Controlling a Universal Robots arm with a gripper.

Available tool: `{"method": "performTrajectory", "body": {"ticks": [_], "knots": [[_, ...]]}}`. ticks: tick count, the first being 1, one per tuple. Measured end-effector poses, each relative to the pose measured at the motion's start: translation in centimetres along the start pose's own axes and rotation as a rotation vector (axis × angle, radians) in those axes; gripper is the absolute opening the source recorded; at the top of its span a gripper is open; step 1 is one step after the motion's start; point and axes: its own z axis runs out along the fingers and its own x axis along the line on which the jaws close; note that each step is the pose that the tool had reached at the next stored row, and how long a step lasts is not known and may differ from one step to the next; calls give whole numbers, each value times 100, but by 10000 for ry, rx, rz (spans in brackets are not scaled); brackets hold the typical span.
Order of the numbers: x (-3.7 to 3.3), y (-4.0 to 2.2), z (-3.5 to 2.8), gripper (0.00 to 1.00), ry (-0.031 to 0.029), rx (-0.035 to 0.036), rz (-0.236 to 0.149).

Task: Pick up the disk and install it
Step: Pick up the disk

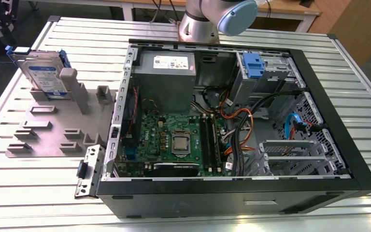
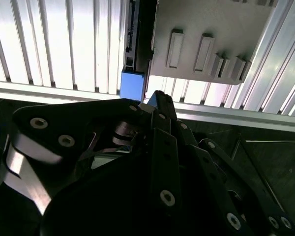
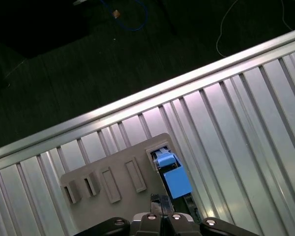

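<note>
Noting the fingers [image 3: 156, 201] pressed together, gripping nothing, hanging above the grey fixture [image 3: 118, 157]. Seeing the disk [image 1: 44, 77] standing on edge in that fixture's end slot on the worktop [image 1: 44, 193], at the exterior view's left of the open computer case [image 1: 237, 186]; lying below and just ahead of the fingertips, long axis apparently pointing up, thin blue-capped edge facing them
</note>
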Motion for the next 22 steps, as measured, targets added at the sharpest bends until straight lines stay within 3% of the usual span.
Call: {"method": "performTrajectory", "body": {"ticks": [13, 22], "knots": [[0, 0, 0, 11, 3, 0, -66], [0, 0, 0, 11, 37, 3, -727]]}}
